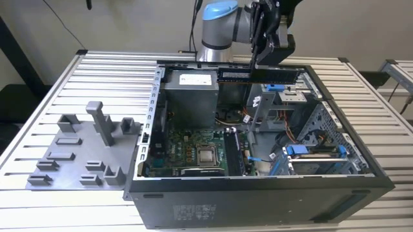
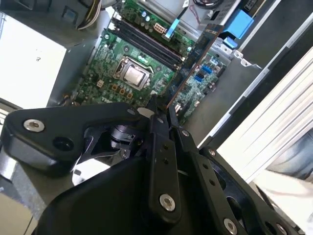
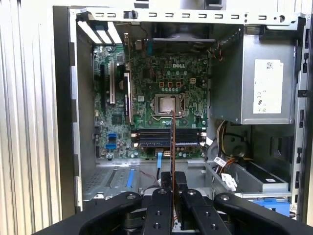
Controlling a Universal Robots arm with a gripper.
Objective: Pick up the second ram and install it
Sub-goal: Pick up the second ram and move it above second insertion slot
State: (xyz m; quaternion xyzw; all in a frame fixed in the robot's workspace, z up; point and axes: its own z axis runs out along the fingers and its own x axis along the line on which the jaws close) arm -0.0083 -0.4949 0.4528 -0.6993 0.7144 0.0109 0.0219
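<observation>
Claw [image 3: 172, 180] clamped on the second ram [image 3: 172, 139], edge-on in the first wrist view | stick hangs in the air over the open computer case [image 1: 258, 203], well above the memory slots [image 3: 168, 138] on the motherboard [image 3: 146, 73] | pickup looks done, seating in a slot not yet done

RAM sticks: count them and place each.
2. The second ram clamped in the end effector above the case; another stick apparently seated in the motherboard slots. Others may be hidden.
</observation>
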